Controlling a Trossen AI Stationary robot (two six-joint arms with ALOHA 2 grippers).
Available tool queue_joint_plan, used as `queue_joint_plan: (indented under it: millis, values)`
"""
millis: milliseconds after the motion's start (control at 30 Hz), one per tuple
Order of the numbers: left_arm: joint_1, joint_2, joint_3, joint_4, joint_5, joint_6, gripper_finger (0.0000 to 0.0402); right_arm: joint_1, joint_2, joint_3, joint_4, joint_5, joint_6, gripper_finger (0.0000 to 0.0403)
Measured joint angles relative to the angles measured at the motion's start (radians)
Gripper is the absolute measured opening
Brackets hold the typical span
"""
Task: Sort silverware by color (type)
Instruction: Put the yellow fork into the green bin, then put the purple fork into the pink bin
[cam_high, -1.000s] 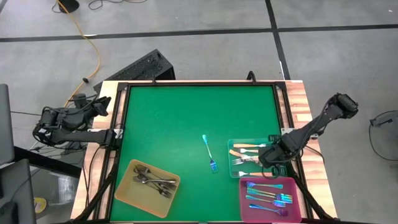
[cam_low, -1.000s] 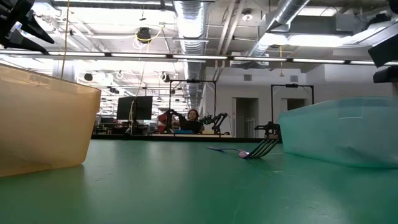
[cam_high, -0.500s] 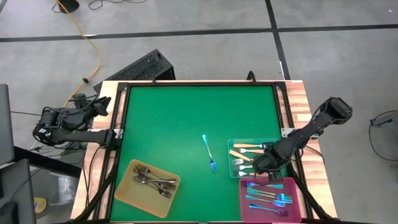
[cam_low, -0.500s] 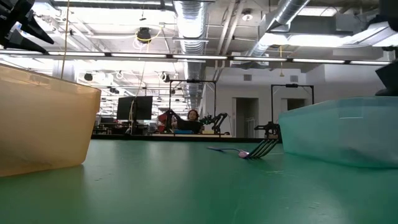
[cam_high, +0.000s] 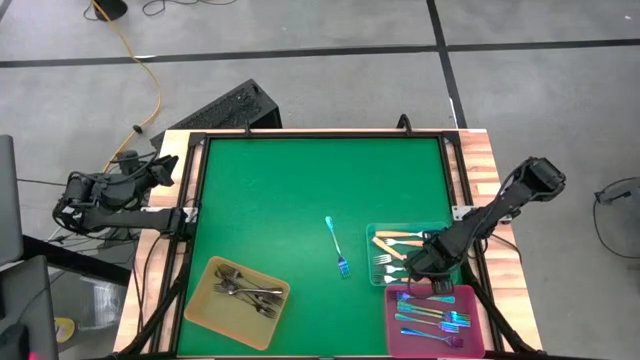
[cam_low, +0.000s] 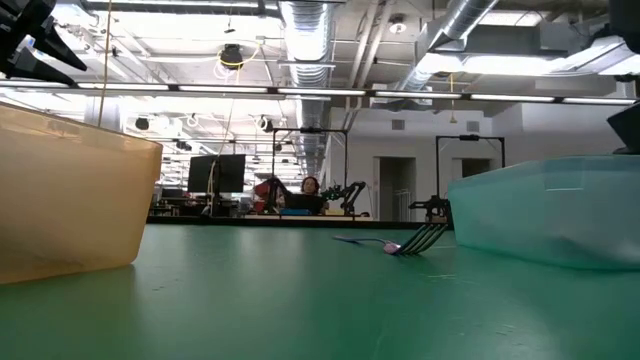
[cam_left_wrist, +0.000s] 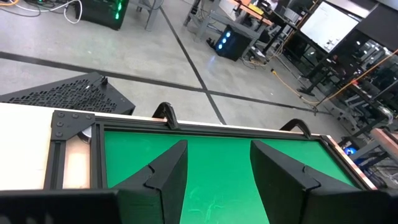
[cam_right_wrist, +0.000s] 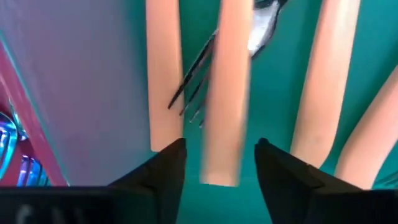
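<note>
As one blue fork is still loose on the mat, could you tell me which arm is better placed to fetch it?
The right: its pincer hovers over the teal tray, near the blue fork; the left pincer waits off the mat's far corner.

Green table (cam_high: 270, 200), yellow tray (cam_high: 204, 304), teal tray (cam_high: 372, 232), pink tray (cam_high: 392, 330), one blue fork (cam_high: 335, 244)

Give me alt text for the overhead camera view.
The right pincer hovers open over cream-handled forks in the teal tray. One iridescent fork lies alone on the green mat.
</note>
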Motion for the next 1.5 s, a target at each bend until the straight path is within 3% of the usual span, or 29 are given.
queue_joint_plan:
  millis: [200,500,733,1000,1233,1500]
  values:
    - [0.0,0.0,0.0,0.0,0.0,0.0,0.0158,-0.001,0.0,0.0,0.0,-0.047,0.042,0.0241]
    - [0.0,0.0,0.0,0.0,0.0,0.0,0.0158,-0.003,0.0,0.003,-0.004,-0.074,0.078,0.0245]
    - [0.0,0.0,0.0,-0.008,0.0,0.0,0.0158,-0.03,-0.007,0.079,-0.093,-0.07,0.033,0.0245]
    - [0.0,0.0,0.0,-0.009,0.0,0.004,0.0158,-0.101,-0.074,0.139,-0.111,-0.012,0.033,0.0246]
    - [0.0,0.0,0.0,-0.009,0.001,0.003,0.0158,-0.231,-0.086,0.224,-0.083,0.068,0.096,0.0246]
    - [0.0,0.0,0.0,-0.012,0.006,0.005,0.0158,-0.419,-0.072,0.315,0.238,0.218,0.274,0.0246]
